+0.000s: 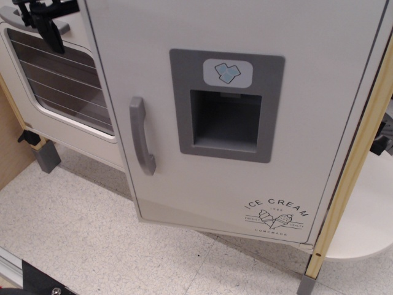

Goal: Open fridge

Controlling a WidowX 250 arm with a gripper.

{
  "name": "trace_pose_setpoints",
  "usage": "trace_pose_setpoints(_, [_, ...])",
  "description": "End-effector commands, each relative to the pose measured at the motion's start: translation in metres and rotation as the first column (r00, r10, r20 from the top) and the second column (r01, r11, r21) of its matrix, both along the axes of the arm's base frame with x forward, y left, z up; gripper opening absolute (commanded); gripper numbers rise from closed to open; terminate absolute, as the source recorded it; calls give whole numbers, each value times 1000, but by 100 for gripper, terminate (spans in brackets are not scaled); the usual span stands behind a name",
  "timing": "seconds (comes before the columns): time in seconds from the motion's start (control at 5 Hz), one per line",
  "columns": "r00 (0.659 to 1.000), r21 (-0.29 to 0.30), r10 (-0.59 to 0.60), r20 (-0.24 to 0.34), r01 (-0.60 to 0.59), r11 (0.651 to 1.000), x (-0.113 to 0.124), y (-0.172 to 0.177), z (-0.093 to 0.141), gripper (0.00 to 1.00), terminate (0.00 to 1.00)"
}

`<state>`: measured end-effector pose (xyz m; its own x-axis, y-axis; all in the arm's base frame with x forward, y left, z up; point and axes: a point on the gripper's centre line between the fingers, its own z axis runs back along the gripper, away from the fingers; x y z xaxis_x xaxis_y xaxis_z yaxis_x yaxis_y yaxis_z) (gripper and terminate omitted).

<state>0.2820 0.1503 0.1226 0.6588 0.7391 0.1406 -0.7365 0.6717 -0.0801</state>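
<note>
The white fridge door (319, 123) fills most of the view. It has a curved grey vertical handle (141, 136), a grey recessed ice-dispenser panel (226, 104) and an "ICE CREAM" print (276, 215). The door stands partly swung out, and its left edge overlaps the oven door (61, 80). My black gripper (44, 18) is at the top left, in front of the oven's horizontal grey handle (62, 27) and just left of the fridge door's upper edge. Only part of the gripper shows, so how its jaws stand is unclear.
A wooden post (356, 166) runs down the right side, with a white rounded shelf (368, 221) behind it. A grey foot (46, 157) stands under the oven. Speckled floor tiles (92, 233) lie below, and a wooden panel (9, 147) is at far left.
</note>
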Motion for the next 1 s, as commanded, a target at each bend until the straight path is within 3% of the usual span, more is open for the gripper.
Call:
trace_pose_setpoints(0.0, [979, 48, -203, 31, 201, 978, -50, -34, 22, 100, 0])
trace_pose_setpoints(0.6, [937, 52, -348, -8, 348, 936, -88, -121, 17, 100, 0])
trace_pose_setpoints(0.8, [924, 0, -382, -4, 382, 924, -96, -137, 15, 100, 0])
